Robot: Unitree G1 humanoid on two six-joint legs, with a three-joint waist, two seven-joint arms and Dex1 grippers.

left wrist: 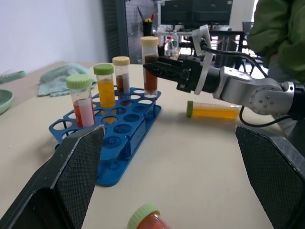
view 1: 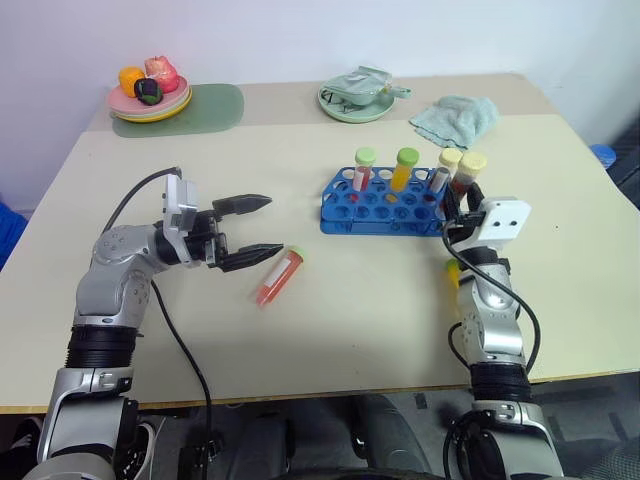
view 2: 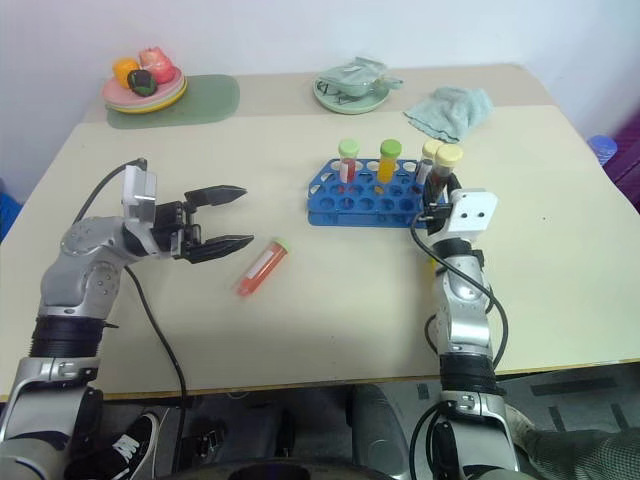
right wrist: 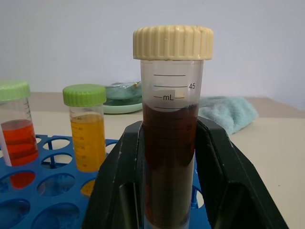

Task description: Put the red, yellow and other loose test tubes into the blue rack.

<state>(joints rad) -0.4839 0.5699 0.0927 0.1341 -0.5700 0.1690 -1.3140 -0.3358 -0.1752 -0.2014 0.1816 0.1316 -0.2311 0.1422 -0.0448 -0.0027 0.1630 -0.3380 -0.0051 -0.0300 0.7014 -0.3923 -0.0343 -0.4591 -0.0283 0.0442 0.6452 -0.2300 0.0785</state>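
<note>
You have bare table (view 1: 330, 330) in front of the blue rack (view 1: 385, 212). Your right gripper (right wrist: 167, 191) is clamped on the dark red tube (right wrist: 167, 157) at the rack's right end. Your left gripper (view 1: 258, 231) is spread wide, a red tube (view 1: 278, 276) lying just beside its fingertips, and a yellow tube (left wrist: 213, 110) lies by your right arm.

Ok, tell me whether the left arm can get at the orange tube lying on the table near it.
Probably yes. The left gripper is open, its fingers empty, and the orange tube lies flat just beside them with bare table around it. Nothing blocks the way; the rack stands well off.
</note>
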